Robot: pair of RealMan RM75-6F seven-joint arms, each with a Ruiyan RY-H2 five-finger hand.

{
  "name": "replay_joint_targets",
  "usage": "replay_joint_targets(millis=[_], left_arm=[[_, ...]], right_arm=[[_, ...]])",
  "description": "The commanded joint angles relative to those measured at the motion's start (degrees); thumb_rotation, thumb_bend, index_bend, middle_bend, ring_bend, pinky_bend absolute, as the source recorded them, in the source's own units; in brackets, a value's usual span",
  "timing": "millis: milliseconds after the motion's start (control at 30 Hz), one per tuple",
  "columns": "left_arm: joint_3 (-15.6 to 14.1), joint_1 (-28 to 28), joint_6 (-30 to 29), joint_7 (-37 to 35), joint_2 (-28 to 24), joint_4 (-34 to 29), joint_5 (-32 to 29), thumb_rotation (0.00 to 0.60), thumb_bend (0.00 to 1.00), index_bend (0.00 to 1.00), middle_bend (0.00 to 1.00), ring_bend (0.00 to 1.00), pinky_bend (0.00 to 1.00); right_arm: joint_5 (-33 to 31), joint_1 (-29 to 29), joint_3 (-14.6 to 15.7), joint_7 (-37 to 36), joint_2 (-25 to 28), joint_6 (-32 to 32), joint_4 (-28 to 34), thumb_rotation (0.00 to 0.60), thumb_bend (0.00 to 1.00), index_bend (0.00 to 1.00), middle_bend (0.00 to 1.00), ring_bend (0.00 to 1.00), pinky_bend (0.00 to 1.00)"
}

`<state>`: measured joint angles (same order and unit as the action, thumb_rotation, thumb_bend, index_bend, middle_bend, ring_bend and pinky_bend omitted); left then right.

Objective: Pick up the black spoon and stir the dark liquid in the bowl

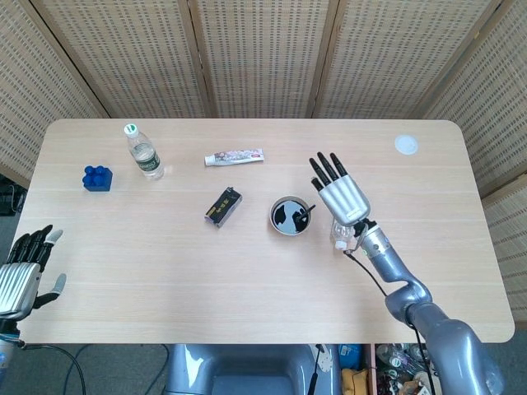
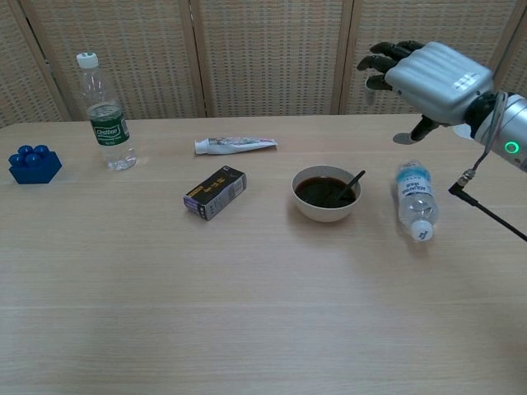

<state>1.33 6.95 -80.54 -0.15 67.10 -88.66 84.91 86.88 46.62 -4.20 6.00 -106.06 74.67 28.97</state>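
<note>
I am holding my right hand point(image 2: 435, 76) raised, fingers point(image 2: 387, 62) released, gripping nothing. The black spoon point(image 2: 352, 182) is leaning inside the bowl point(image 2: 326, 194). If I descended carelessly, I would risk tipping it or rolling the lying bottle point(image 2: 414, 201).

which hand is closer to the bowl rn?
Right. The right hand hangs open in the air just beside the bowl, holding nothing; the black spoon rests in the bowl. The left hand sits at the table's far near-left edge.
</note>
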Motion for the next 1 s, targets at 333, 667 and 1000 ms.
replay_joint_targets(millis=[333, 667, 1000], left_arm=[[-0.5, -0.5, -1.2, -0.8, -0.2, 0.0, 1.1, 0.6, 0.44, 0.0, 0.0, 0.0, 0.0], [-1.1, -0.7, -1.8, -0.4, -0.5, -0.8, 2.4, 0.6, 0.44, 0.0, 0.0, 0.0, 0.0], [-1.4, -1.2, -4.6, 1.1, -1.0, -2.2, 5.0, 0.6, 0.44, 0.0, 0.0, 0.0, 0.0]], right_arm=[[-15.3, -14.3, -6.6, 11.1, 19.4, -0.1, 36.1, 0.6, 0.31, 0.42, 0.22, 0.09, 0.2], [-14.1, -23.8, -2.6, 7.1, 27.5, 4.4, 46.4, 0.6, 0.31, 0.42, 0.2, 0.08, 0.19], [-11.4, -29.3, -0.6, 6.7, 27.2, 10.0, 48.1, 0.6, 0.31, 0.42, 0.2, 0.08, 0.17]])
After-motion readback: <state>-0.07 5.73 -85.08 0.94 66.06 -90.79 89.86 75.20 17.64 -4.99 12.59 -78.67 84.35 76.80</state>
